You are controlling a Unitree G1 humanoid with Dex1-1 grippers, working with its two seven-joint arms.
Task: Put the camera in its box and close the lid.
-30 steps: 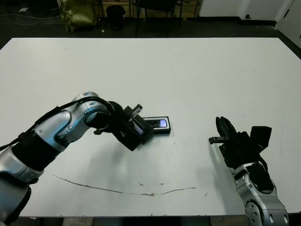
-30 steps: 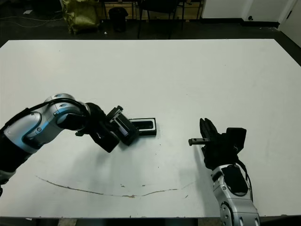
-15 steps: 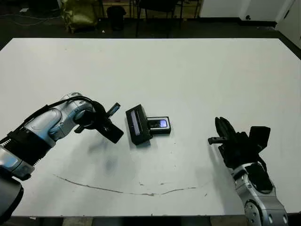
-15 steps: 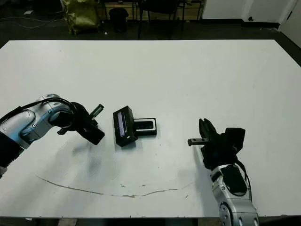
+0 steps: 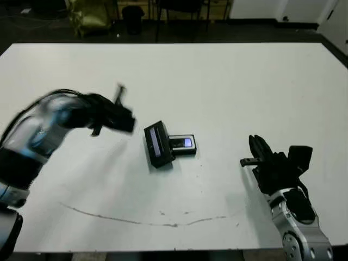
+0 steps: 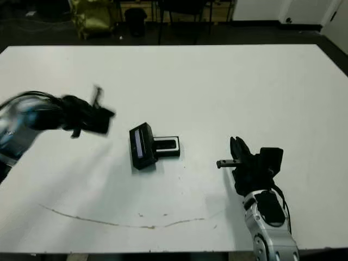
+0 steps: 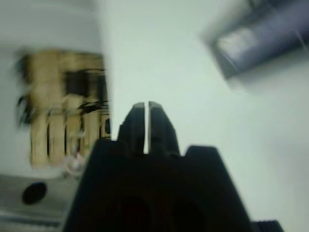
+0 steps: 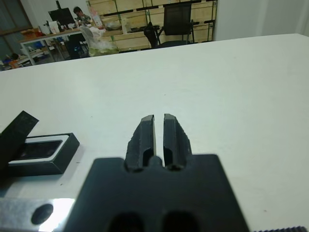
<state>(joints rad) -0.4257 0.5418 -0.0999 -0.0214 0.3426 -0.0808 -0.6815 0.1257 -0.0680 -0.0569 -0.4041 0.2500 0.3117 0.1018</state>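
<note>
Just one lid (image 5: 157, 145) askew across one box (image 5: 184, 144), one camera (image 5: 185, 143) inside

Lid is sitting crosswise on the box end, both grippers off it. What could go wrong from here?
1. The lid leans across one end of the box, turned across it. Pressing down now would likely tip it off or shove the box.
2. The camera is mostly uncovered, so a sliding lid could scrape it.

White table (image 5: 228, 81) with a thin brown scuff line (image 5: 141, 220) near its front edge, black chair (image 8: 176, 24), seated person (image 8: 79, 14) beyond
</note>
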